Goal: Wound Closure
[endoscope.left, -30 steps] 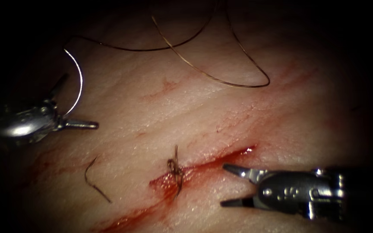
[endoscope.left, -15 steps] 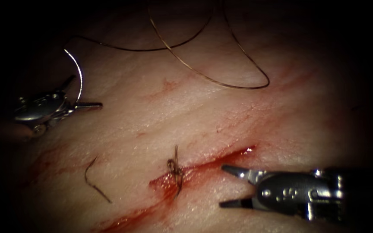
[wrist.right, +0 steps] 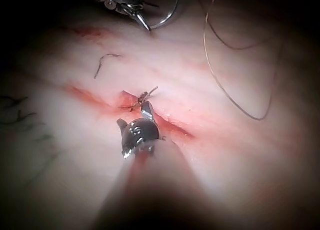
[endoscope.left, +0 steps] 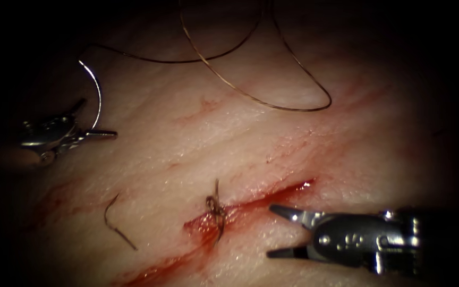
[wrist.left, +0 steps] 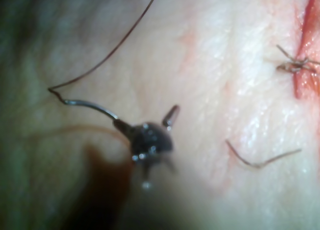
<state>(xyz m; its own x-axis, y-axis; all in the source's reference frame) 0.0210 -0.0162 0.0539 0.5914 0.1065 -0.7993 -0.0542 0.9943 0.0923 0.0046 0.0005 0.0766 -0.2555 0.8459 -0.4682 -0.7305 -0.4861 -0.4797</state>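
Surgical training bench — cut tissue (endoscope.left: 304,143), knotted stitch (endoscope.left: 216,208) — endoscope lighting.

From my console the thread (endoscope.left: 251,95) runs off the endoscope view's top edge in two places, so I cannot follow it to its end. The left pincer (endoscope.left: 94,127) sits in deep shadow and its shaft is lost in the dark at the picture's left edge. The right pincer (endoscope.left: 282,231) has its shaft cut off by the right edge. Where the needle (wrist.left: 92,105) meets the left pincer, the left wrist view is too blurred to place the grip exactly
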